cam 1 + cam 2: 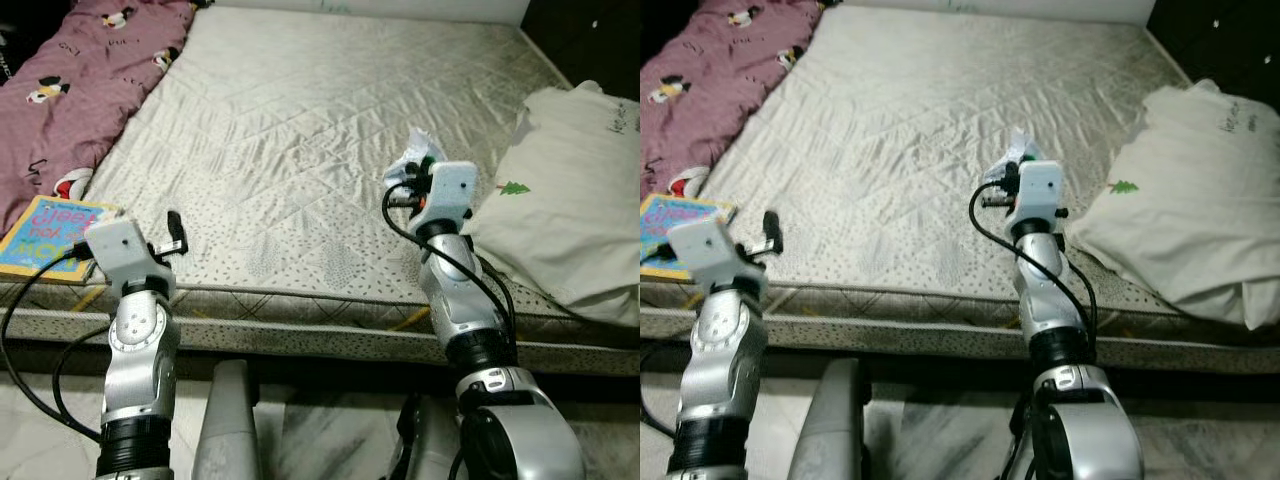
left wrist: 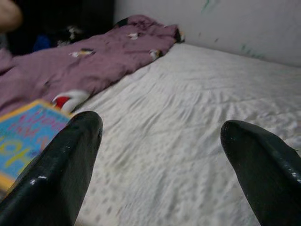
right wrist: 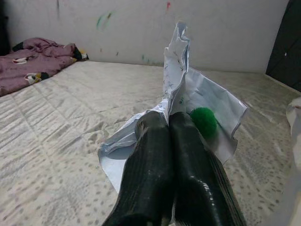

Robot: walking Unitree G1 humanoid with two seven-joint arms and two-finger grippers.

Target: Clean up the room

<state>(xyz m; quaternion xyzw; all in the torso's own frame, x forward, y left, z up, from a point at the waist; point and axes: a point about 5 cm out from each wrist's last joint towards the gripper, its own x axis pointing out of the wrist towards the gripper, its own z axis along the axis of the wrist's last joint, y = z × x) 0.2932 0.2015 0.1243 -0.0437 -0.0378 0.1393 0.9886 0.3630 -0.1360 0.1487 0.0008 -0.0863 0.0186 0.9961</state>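
The right tool (image 3: 169,125) was clenched on a crumpled white paper (image 3: 197,94) with a green ball (image 3: 203,121), held over the mattress (image 1: 300,130) right of centre; the left tool (image 2: 160,136) hung released at lower left, near a colourful book (image 1: 50,238); a pillow (image 1: 580,190) lay at right

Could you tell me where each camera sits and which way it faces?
Left eye view: on the head, looking down at the mattress; both silver arms show.
Right eye view: its stereo twin, same scene.
Left wrist view: along the open left gripper toward the purple blanket and book.
Right wrist view: along the right gripper, shut on crumpled paper.
Shared: the blanket and mattress appear in all four.
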